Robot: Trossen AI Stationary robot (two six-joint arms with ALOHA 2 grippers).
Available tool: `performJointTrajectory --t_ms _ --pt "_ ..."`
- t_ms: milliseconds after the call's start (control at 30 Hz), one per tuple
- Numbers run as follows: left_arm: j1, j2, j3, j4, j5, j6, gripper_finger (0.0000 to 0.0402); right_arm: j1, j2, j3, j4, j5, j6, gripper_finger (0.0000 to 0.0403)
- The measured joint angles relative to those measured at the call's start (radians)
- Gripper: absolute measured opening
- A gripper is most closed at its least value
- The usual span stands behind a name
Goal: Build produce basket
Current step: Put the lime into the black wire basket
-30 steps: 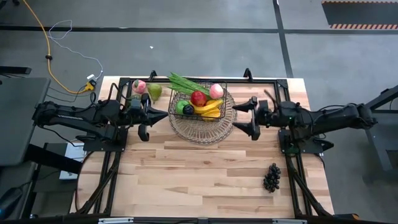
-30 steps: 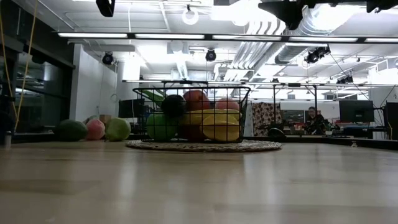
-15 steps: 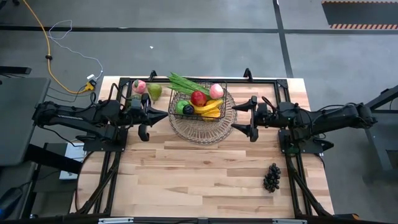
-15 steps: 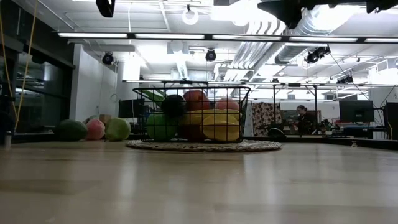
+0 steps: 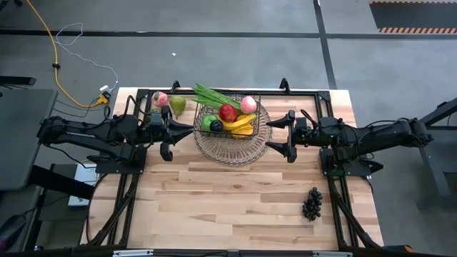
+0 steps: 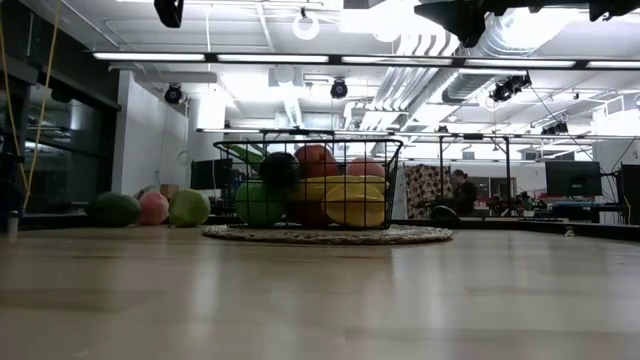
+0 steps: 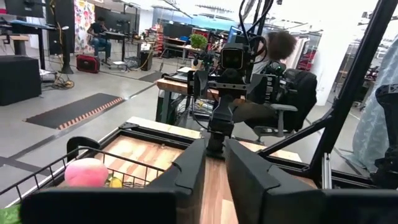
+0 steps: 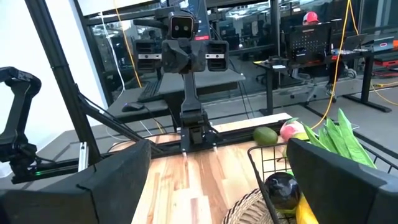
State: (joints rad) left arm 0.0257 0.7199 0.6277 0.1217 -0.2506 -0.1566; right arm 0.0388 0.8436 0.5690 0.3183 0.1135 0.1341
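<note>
Sitting upper centre on a round woven tray (image 5: 230, 151): dark thin-wire basket (image 5: 230, 118) holding banana (image 5: 241, 123), red apple (image 5: 228, 113), pink peach (image 5: 248, 104); left gripper (image 5: 166, 133) nearly pressed together, right gripper (image 5: 284, 133) spread.

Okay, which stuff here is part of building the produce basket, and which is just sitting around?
Job:
basket
red apple
peach
banana
leafy bunch
grapes
pear

Lying about:
round wire tray
yellow cable

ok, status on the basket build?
Left gripper nearly shut, empty, left of basket. Right gripper open, empty, on its right. Grapes, peach, pear outside. Nothing blocking.
</note>
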Motion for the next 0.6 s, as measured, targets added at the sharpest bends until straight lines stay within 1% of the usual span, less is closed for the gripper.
performJointTrajectory --t_ms 67,133,200,267,367,467,567,600 --pt "0.000 0.000 0.000 0.000 0.001 0.002 0.0066 0.004 0.000 0.000 0.000 -0.004 -0.005 0.0362" --pt "0.000 0.000 0.000 -0.001 0.001 0.002 0.0077 0.003 0.000 0.000 0.000 -0.011 -0.008 0.0351" --pt "0.000 0.000 0.000 -0.001 0.002 0.003 0.0086 0.003 0.000 0.000 0.000 -0.018 -0.010 0.0328" --pt "0.000 0.000 0.000 -0.001 0.004 0.002 0.0092 0.003 0.000 0.000 -0.004 -0.018 -0.001 0.0296" --pt "0.000 0.000 0.000 -0.002 0.004 0.002 0.0098 0.003 0.000 0.000 -0.018 -0.019 0.008 0.0228" --pt "0.000 0.000 0.000 -0.005 0.004 0.002 0.0099 0.003 0.000 0.000 -0.046 -0.019 -0.019 0.0142" --pt "0.000 0.000 0.000 -0.006 0.003 0.003 0.0100 0.003 0.001 0.000 -0.055 -0.020 -0.030 0.0046" --pt "0.000 0.000 0.000 -0.006 -0.001 0.003 0.0100 0.003 0.001 0.000 -0.056 -0.027 -0.033 0.0023"
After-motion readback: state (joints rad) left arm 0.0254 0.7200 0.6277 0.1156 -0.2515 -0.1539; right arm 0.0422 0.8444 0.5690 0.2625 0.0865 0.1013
